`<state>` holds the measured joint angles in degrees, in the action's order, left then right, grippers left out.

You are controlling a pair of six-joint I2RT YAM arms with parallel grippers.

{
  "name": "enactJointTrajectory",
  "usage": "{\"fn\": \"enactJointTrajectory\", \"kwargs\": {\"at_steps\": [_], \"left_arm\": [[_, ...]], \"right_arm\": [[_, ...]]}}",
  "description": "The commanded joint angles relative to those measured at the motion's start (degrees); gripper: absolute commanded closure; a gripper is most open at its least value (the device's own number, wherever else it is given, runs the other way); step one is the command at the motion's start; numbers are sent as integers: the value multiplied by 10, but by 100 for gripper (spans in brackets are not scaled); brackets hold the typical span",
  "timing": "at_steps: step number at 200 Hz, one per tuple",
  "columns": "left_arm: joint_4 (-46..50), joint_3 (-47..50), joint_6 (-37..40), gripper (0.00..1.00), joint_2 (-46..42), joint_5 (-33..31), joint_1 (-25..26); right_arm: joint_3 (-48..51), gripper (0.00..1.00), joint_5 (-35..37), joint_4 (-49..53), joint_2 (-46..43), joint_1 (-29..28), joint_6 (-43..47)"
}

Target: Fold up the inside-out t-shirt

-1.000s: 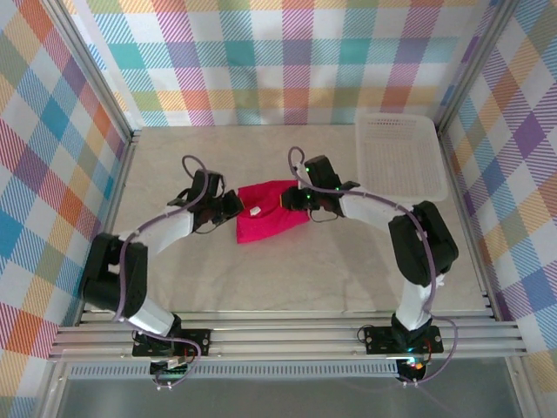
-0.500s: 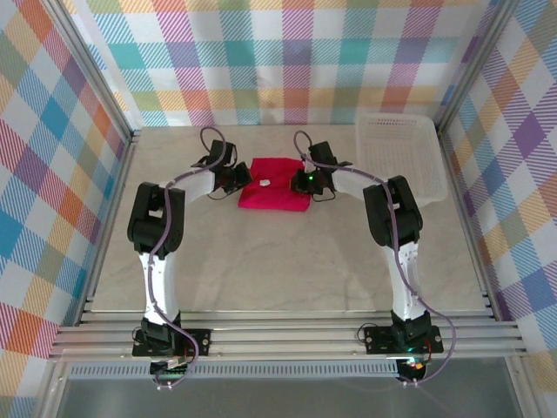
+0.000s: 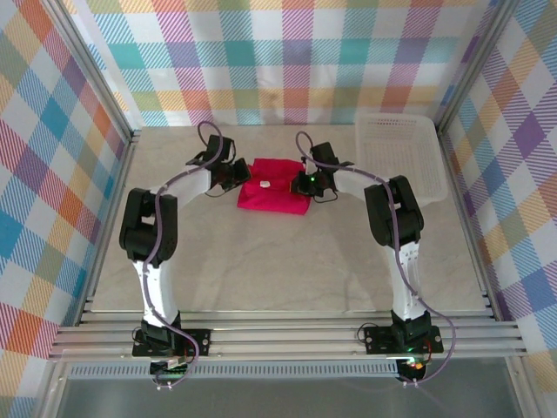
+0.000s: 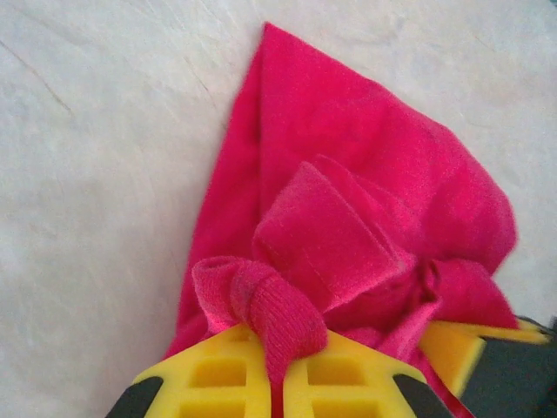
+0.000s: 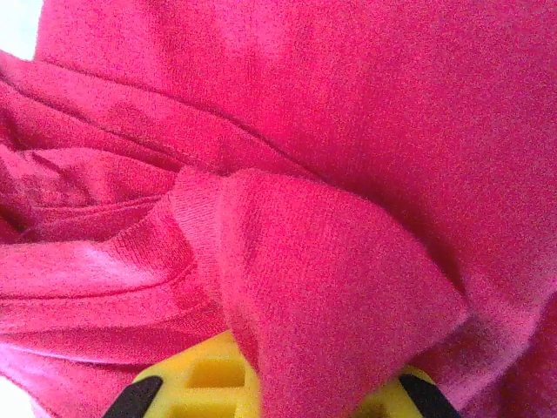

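Pinching the t-shirt (image 3: 272, 198) from both sides: left claw (image 3: 237, 177) pressed together on a rolled, bunched edge at the 9 o'clock side, right claw (image 3: 305, 183) clamped on a fold at the 3 o'clock side. Sitting as a compact red packet on the desk (image 3: 261, 270), toward 12 o'clock between the arms, white tag (image 3: 264, 184) on top, basket (image 3: 400, 157) off at 2 o'clock. Likely laying down a fold. Lower both pinched edges level, with equal pull, square over the layer beneath. Let go only once flat. Lift straight up so no cloth drags. Bunch at left pinch probably needs smoothing after.
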<state>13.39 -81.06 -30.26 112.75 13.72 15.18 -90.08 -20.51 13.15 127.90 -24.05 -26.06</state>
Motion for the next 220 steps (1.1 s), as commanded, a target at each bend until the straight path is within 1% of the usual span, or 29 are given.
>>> {"fn": "enactJointTrajectory", "kwargs": {"at_steps": [1,23,45,52,68,79,96,136,143,157,170,206,220], "left_arm": [[-13,90,-18,100,-84,-26,11],[-7,193,-39,100,-185,-48,39],[20,259,-59,100,-289,-86,78],[21,271,-64,100,-313,-97,88],[44,283,-72,100,-347,-111,100],[48,283,-72,100,-353,-112,103],[52,284,-70,100,-347,-110,106],[30,315,-81,100,-335,-105,113],[9,316,-80,100,-332,-105,113],[8,315,-75,100,-323,-105,113],[12,308,-70,100,-316,-106,113],[16,289,-61,100,-299,-108,113],[16,284,-60,100,-293,-106,113]], "right_arm": [[84,100,-11,68,-38,-27,28],[195,100,-18,45,-113,-60,27],[275,100,-1,42,-195,-74,31],[286,92,10,50,-214,-74,37],[284,79,35,73,-243,-73,58],[268,68,39,93,-246,-71,69],[251,63,31,106,-246,-70,70],[263,59,7,85,-269,-74,41],[263,59,6,85,-274,-77,38],[259,58,6,88,-281,-79,36],[254,55,6,89,-284,-81,36],[242,53,4,85,-260,-82,37],[235,54,5,81,-250,-82,36]]}}
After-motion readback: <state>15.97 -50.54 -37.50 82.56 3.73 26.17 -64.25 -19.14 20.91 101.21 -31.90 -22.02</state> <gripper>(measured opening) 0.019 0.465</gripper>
